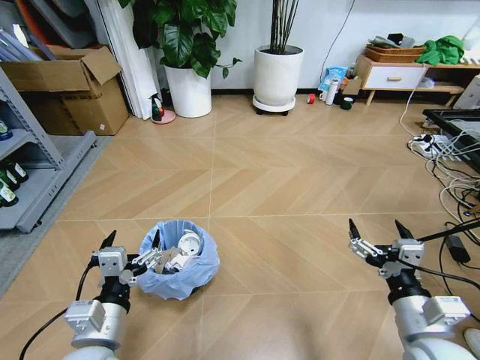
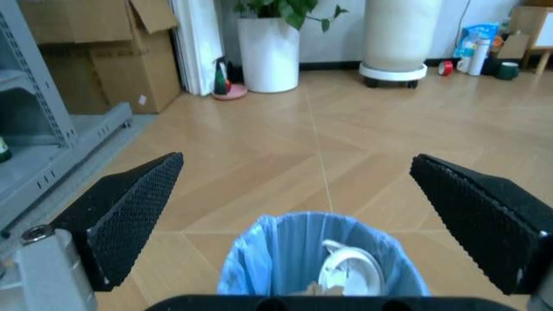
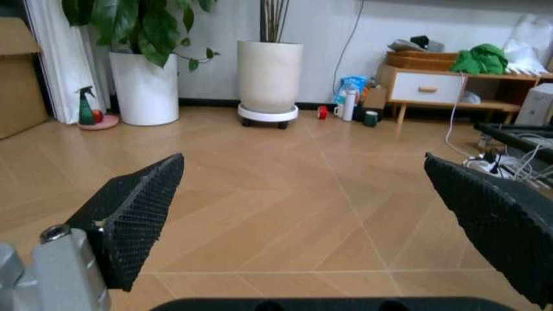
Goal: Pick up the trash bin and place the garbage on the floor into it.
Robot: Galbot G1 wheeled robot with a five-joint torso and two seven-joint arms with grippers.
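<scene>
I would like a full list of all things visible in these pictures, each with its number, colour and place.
trash bin: one, light-blue bag liner, on the floor before the left gripper
garbage: several white pieces, among them a round lid, inside the bin
plant pots: two, white, by the far wall
cardboard box: one, brown, far left
shelf: one, grey, left edge
spray bottle: one, green and red, beside the leafy plant's pot
cabinet: one, wood and white, far right
green cloth: one, on the cabinet
cables: several, right edge
left gripper: open, fingers above and short of the bin
right gripper: open, over bare floor
</scene>
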